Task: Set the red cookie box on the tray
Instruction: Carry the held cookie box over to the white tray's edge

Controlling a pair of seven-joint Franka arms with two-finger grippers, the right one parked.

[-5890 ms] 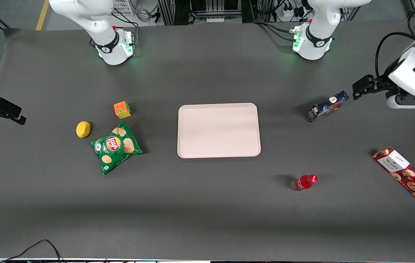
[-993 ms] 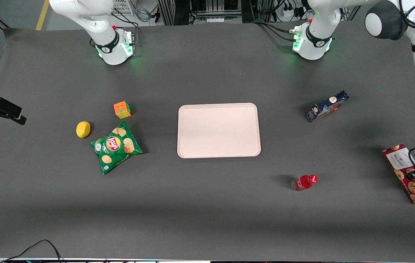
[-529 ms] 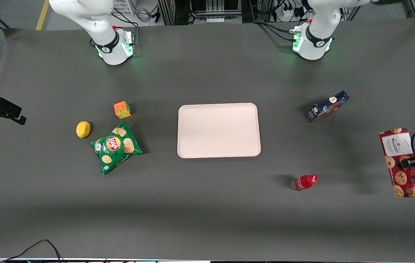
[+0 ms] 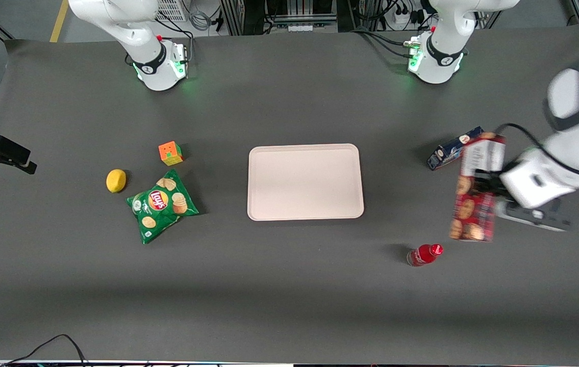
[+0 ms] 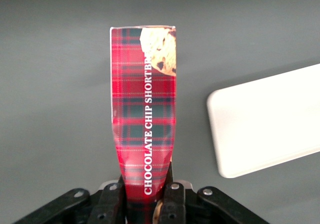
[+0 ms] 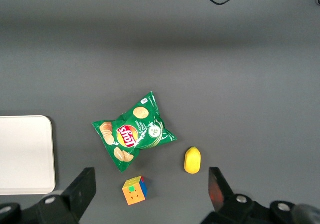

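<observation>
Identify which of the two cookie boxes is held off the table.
The red cookie box, clamped in the claw. The shorter dark-blue cookie box lies on the table, ungripped.

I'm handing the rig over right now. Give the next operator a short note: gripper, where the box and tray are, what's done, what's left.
Gripper: shut on the red cookie box, holding it in the air toward the working arm's end of the table, above the blue cookie box and red bottle area.
Tray: mid-table, nothing on it.
Done: box grasped and lifted.
Left: carry it over the tray, lower it flat inside the rim, release.
</observation>
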